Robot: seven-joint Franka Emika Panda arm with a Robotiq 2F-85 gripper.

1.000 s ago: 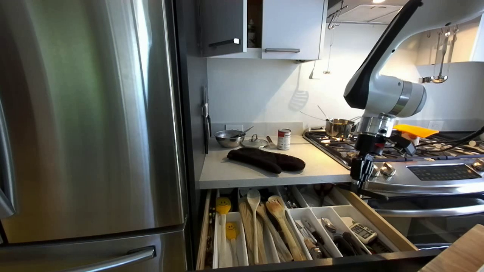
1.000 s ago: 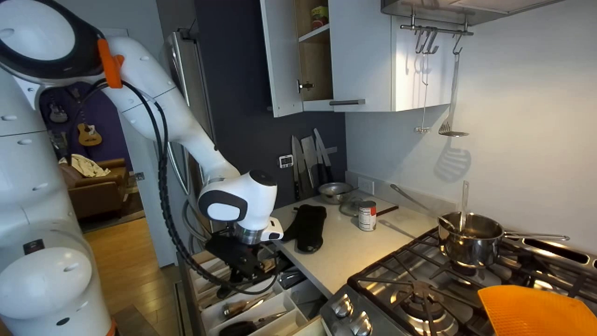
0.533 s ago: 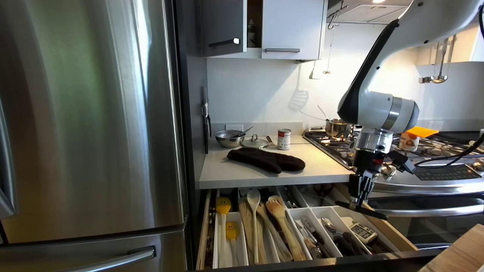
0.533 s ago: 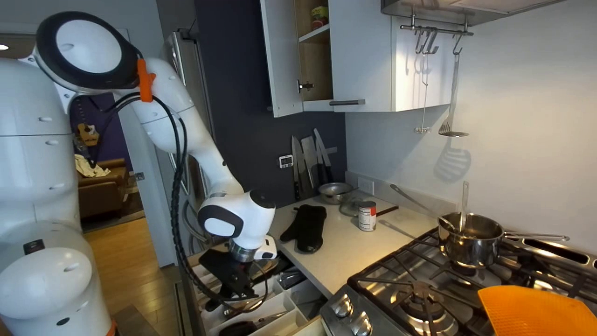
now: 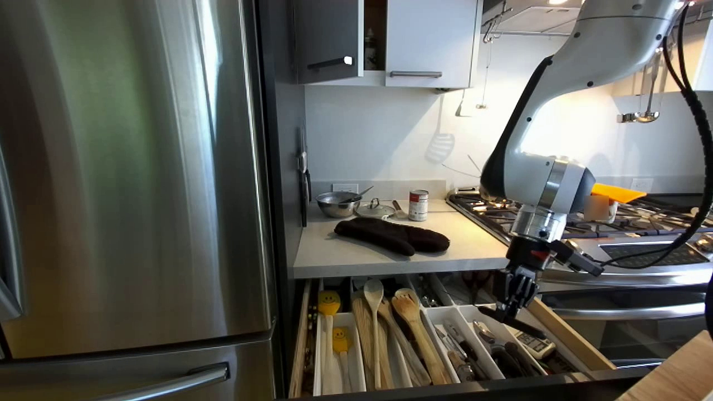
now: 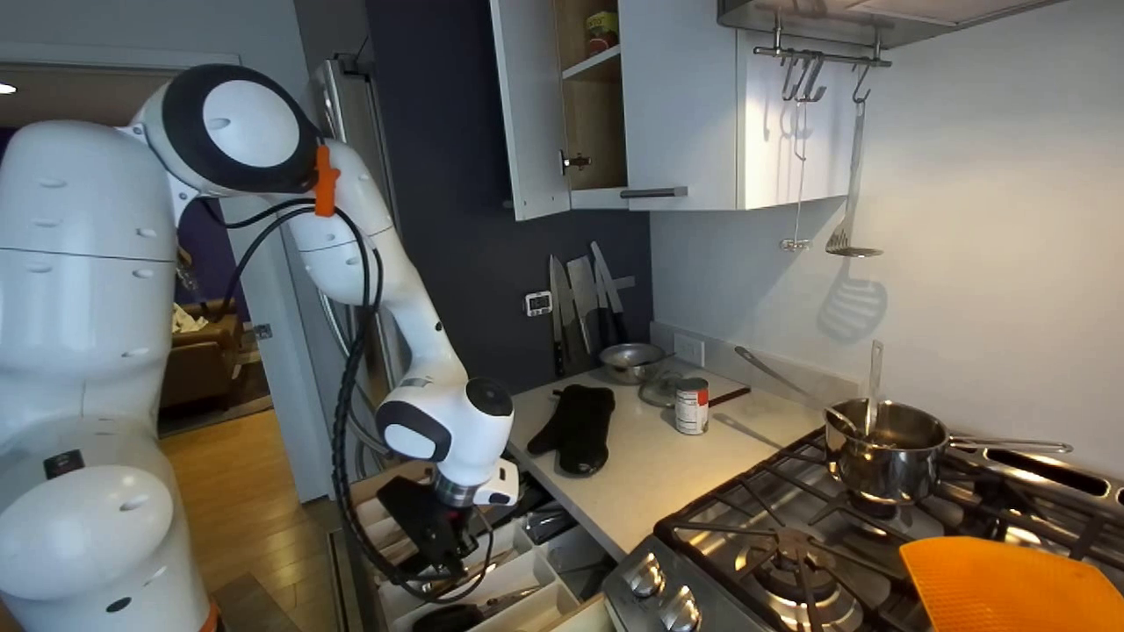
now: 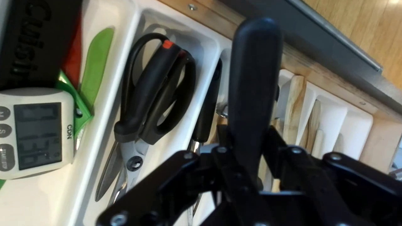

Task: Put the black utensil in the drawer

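Looked toward a pale kitchen wall [image 5: 379,139] behind the drawer [image 5: 568,338], open below a pale table [image 5: 328,256], with a steel refrigerator [image 5: 133,167] on one side of the drawer and a gas stove [image 5: 657,273] on the opposite side. Saw the gripper [image 5: 506,314] low over the drawer, pointing down and slightly tilted in an exterior view. Found it clamped on the black utensil [image 5: 526,328], held partway along its length, sloping, with both ends sticking out above the drawer. Could not tell exactly over which compartment of the drawer. Caught in the wrist view a blunt, rounded, blurred end of the utensil, in line with the drawer's front wall, and the rest partly hidden by the gripper. Noticed in one compartment of the drawer black-handled scissors [image 7: 151,88], and in the neighbouring one a digital timer [image 7: 39,131] near a green piece [image 7: 97,62]. Made out, farther across the drawer, yellow utensils [image 5: 328,302] with smiling faces and, next to these, wooden spoons [image 5: 373,295]. Spotted behind the drawer, on the table, a broad dark mitt [image 5: 384,235], and well back from the drawer a metal bowl [image 5: 335,209], a lid [image 5: 375,211] and a can [image 5: 418,206]. Found to the side of the drawer, on the stove, a steel pot [image 6: 887,461]
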